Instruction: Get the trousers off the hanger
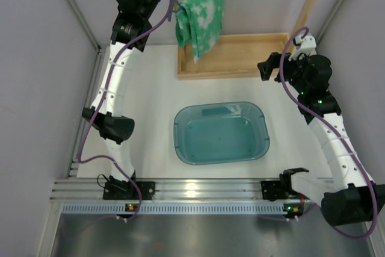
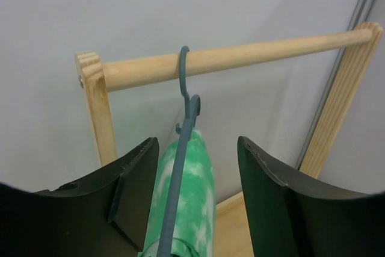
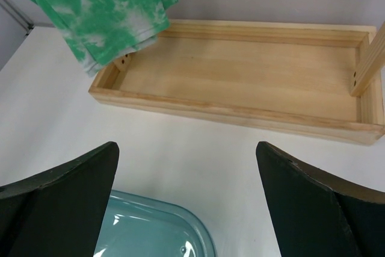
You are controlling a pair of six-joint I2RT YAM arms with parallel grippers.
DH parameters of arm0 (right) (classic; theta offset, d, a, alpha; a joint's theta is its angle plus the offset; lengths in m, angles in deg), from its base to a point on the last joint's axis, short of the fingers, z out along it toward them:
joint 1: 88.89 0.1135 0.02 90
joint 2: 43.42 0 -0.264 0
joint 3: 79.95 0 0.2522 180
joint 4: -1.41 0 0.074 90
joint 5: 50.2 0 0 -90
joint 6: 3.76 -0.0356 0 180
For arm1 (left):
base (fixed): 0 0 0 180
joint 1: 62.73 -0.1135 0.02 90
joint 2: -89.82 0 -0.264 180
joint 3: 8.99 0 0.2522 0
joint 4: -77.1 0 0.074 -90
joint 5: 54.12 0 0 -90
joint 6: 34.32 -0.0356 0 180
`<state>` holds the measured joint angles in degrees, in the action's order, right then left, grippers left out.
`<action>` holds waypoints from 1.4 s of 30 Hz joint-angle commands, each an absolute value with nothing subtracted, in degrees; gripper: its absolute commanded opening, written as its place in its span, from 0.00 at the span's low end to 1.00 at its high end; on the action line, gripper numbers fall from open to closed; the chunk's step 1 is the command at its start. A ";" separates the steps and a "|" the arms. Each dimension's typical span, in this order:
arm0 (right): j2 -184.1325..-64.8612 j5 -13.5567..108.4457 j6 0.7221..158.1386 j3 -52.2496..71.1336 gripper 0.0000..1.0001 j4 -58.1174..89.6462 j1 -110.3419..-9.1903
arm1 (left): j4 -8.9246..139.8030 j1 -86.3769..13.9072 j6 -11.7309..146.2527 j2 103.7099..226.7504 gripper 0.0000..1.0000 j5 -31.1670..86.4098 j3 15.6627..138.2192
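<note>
Now | trousers hang on hanger, hooked over rack rail | left pincer wide apart, straddling both below rail, gripping nothing | right pincer wide apart, empty, over worktop before rack's base edge

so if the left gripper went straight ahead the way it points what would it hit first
Probably the hanger and the trousers on it: they sit between the open fingers of the left gripper in its wrist view. The wooden rail is further on, though depth is unclear.
</note>
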<state>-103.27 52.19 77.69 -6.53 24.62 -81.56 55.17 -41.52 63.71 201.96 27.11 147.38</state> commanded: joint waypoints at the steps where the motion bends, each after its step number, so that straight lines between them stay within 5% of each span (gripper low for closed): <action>1: -101.95 51.23 78.77 -5.46 1.00 24.57 -80.98 | 53.50 -41.73 60.52 202.24 0.63 28.94 145.40; 27: -103.80 53.16 78.95 -5.46 0.99 24.66 -80.90 | 48.48 -45.33 67.02 209.35 0.61 18.74 147.51; 34: -104.50 53.60 78.95 -5.37 0.99 24.40 -80.89 | 50.15 -45.07 66.84 210.23 0.32 18.48 147.51; 38: -104.68 53.69 79.30 -5.37 0.99 24.31 -80.98 | 51.38 -44.19 65.44 209.88 0.03 20.23 147.33; 42: -104.94 53.69 79.83 -5.28 1.00 24.57 -80.98 | 56.64 -43.31 64.73 207.52 0.00 20.94 141.91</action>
